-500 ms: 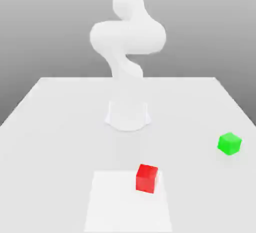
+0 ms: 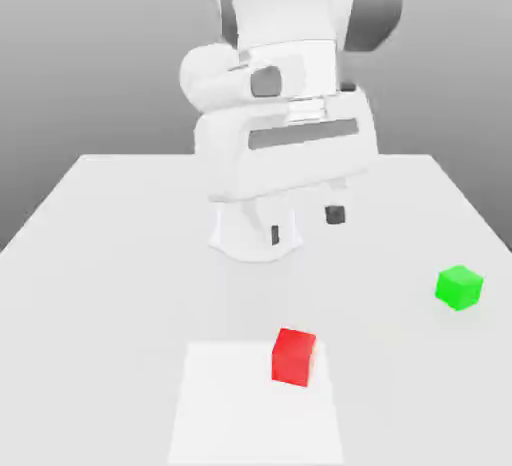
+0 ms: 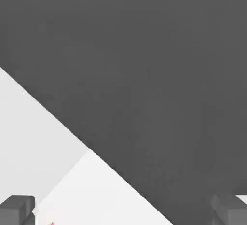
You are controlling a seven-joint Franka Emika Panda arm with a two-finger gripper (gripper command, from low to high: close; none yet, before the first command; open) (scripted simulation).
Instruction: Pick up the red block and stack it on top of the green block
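Red block [image 2: 293, 356] sits on the desk [image 2: 110, 254], below and ahead of the jaws, with the green block [image 2: 459, 287] well off to the exterior view's right. Spread and empty, they hang high, apparently readying a descent.

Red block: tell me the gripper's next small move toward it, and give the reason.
Probably lower the gripper forward and down until it hangs over the red block. Its fingers stand apart with nothing between them, high above the table, and the block sits untouched nearer the camera on the paler square. The green block lies apart, toward the exterior view's right.
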